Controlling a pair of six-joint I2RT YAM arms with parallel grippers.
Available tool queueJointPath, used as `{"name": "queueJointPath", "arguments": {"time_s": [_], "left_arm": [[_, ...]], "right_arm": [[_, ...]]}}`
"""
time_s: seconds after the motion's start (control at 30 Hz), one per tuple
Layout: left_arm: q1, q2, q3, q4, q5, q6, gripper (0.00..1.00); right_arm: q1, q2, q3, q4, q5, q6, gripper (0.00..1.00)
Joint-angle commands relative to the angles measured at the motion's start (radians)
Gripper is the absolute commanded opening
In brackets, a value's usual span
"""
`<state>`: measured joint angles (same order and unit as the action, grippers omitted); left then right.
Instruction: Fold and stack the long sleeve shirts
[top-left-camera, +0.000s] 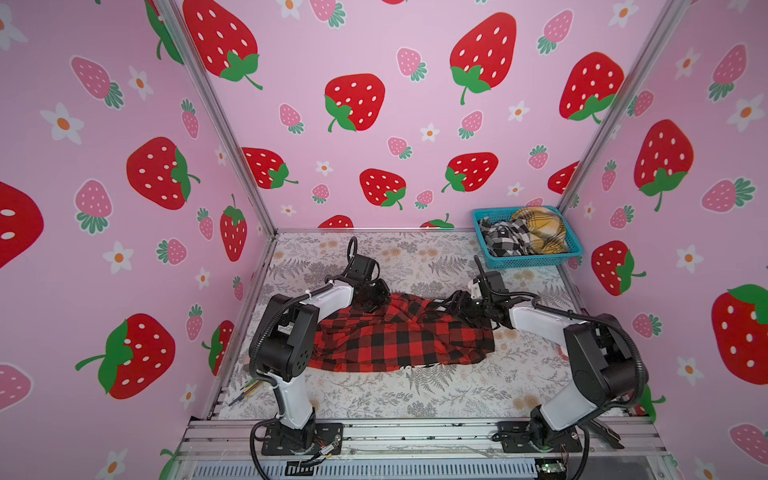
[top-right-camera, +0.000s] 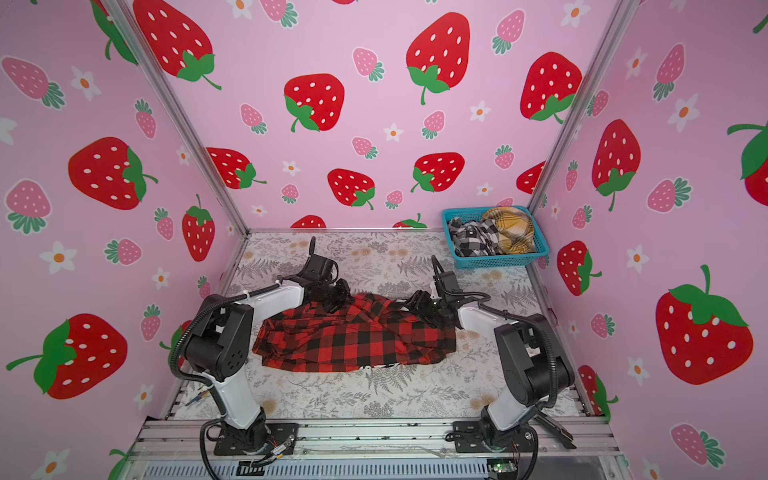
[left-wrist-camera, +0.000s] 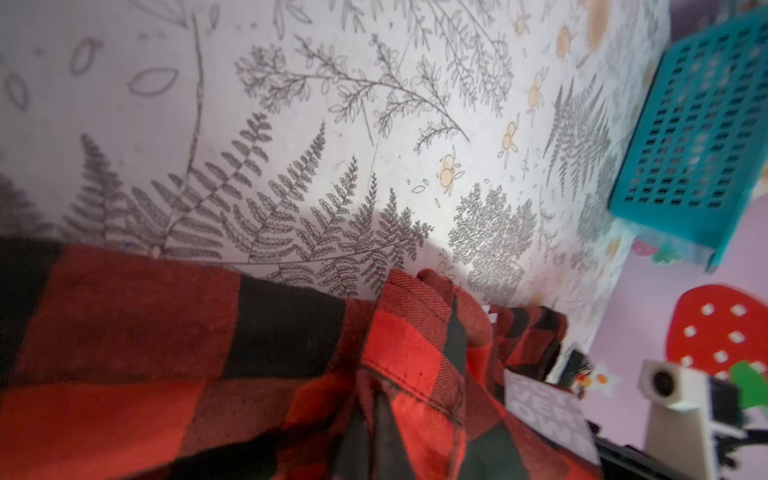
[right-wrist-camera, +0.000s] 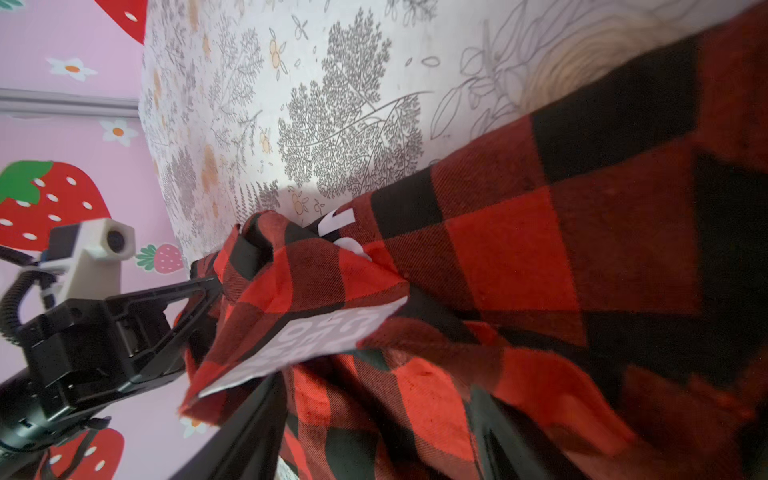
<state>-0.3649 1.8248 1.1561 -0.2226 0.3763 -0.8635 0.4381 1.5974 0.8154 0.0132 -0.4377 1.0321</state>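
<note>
The red shirt (top-left-camera: 399, 336) is laid out in a crumpled heap under both grippers. A fold at its edge is pinched by the left gripper (top-left-camera: 373, 302) — the right gripper (top-left-camera: 453, 305) is spread wide over the cloth. The shirt is likely soft, light and floppy — it is best taken by an edge.

your left arm (top-left-camera: 328, 297) is leaning in over the middle, elbow bent and wrist dipping. the left gripper (top-left-camera: 376, 302) is pinching the shirt (top-left-camera: 399, 336), jaws closed. your right arm (top-left-camera: 536, 318) is leaning in from the opposite side with its forearm lying low. the right gripper (top-left-camera: 452, 302) is pointing toward the left one, fingers (right-wrist-camera: 245, 436) standing wide apart.
</note>
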Motion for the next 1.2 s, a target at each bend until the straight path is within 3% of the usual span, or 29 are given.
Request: {"name": "queueJointPath", "arguments": {"time_s": [0.0,0.1,0.17,0.3,0.4,0.43,0.47,0.57,0.67,0.9,1.03,1.07,1.13,1.17], "left_arm": [[-0.002,-0.088,0.059,-0.070,-0.031,0.058,0.00],[-0.004,-0.180,0.100,-0.221,-0.157,0.198,0.00],[-0.016,-0.275,0.096,-0.316,-0.307,0.318,0.00],[-0.028,-0.441,0.005,-0.406,-0.534,0.468,0.00],[-0.024,-0.523,-0.106,-0.422,-0.641,0.482,0.00],[-0.021,-0.533,-0.138,-0.426,-0.658,0.472,0.00],[-0.014,-0.532,-0.166,-0.428,-0.659,0.449,0.00],[0.021,-0.483,-0.223,-0.407,-0.560,0.376,0.00],[0.036,-0.435,-0.245,-0.388,-0.459,0.323,0.00],[0.049,-0.463,-0.285,-0.417,-0.345,0.224,0.02],[0.051,-0.474,-0.276,-0.486,-0.292,0.198,0.00],[0.046,-0.491,-0.276,-0.498,-0.283,0.192,0.00],[0.022,-0.540,-0.263,-0.562,-0.317,0.176,0.00],[0.010,-0.560,-0.252,-0.604,-0.351,0.166,0.00]], "right_arm": [[-0.028,-0.031,-0.028,0.091,-0.022,0.087,0.75],[-0.044,-0.015,-0.069,0.184,-0.056,0.178,0.77],[-0.051,-0.006,-0.101,0.244,-0.072,0.234,0.80],[-0.060,0.005,-0.140,0.267,-0.060,0.280,0.77],[-0.071,0.016,-0.157,0.252,-0.054,0.274,0.60],[-0.074,0.019,-0.163,0.247,-0.054,0.268,0.49],[-0.075,0.022,-0.171,0.247,-0.055,0.264,0.37],[-0.076,0.037,-0.181,0.233,-0.061,0.237,0.16],[-0.076,0.041,-0.182,0.201,-0.062,0.196,0.09],[-0.084,0.042,-0.164,0.119,-0.023,0.094,0.17],[-0.084,0.052,-0.136,0.044,0.007,0.012,0.45],[-0.084,0.051,-0.134,0.033,0.010,-0.001,0.48],[-0.084,0.047,-0.133,0.018,0.014,-0.032,0.43],[-0.084,0.047,-0.131,0.011,0.016,-0.041,0.34]]}}
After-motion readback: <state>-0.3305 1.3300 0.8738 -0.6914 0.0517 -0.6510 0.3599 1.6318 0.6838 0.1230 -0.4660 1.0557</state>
